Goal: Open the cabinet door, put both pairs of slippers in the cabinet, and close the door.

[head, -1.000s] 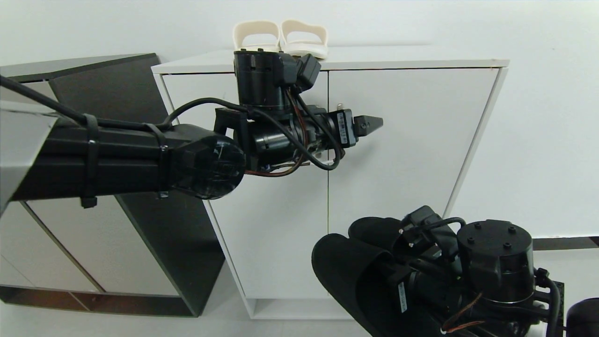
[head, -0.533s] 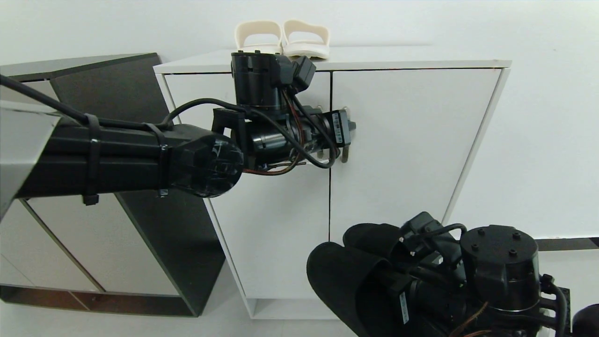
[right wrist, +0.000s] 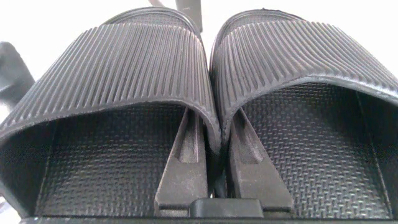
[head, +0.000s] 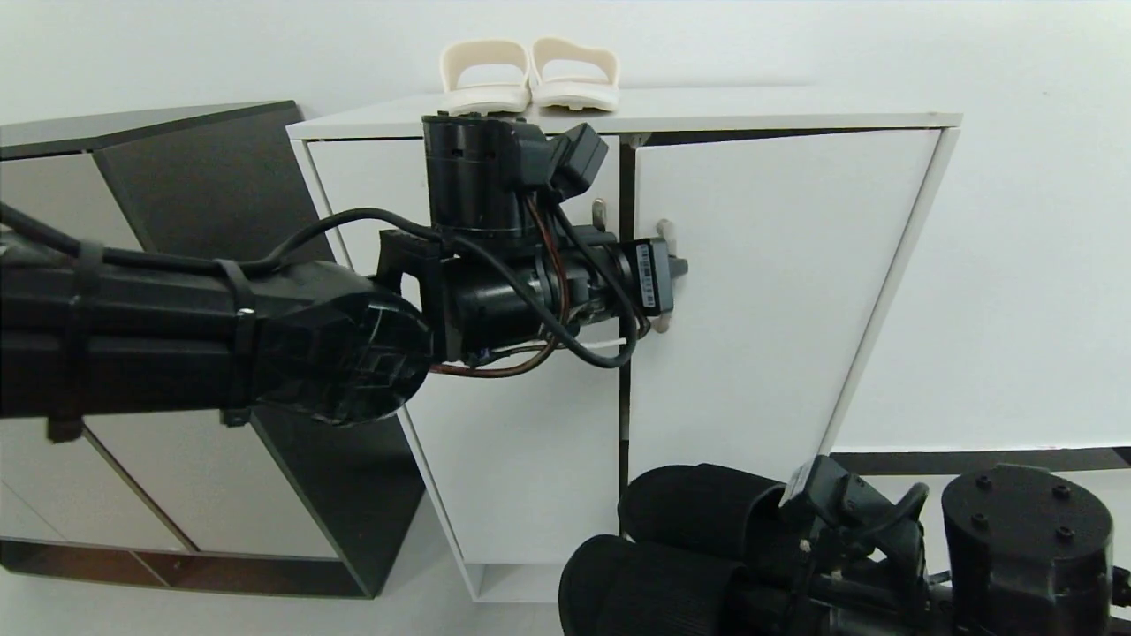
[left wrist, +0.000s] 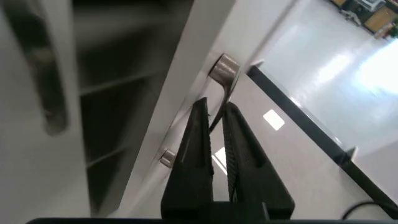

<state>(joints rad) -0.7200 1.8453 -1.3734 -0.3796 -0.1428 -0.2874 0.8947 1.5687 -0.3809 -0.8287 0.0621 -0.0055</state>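
The white cabinet (head: 778,119) has two doors. Its right door (head: 778,283) stands slightly ajar, with a dark gap along its inner edge and top. My left gripper (head: 670,265) is shut on the metal handle (left wrist: 224,84) of that right door. Through the gap, the left wrist view looks onto shelves (left wrist: 118,84) inside. A pair of cream slippers (head: 528,75) rests on the cabinet top. Low at the front right, my right gripper (right wrist: 214,140) is shut on the pair of black slippers (head: 680,539), pinching their two inner sides together.
A dark cabinet with pale panels (head: 177,177) stands to the left of the white one. The left door's handle (head: 599,214) shows just above my left wrist. A white wall rises behind, and pale floor (head: 353,618) lies below.
My left gripper shut on the right door's handle and pulled the door slightly ajar. The right arm with the black slippers shifted a little.
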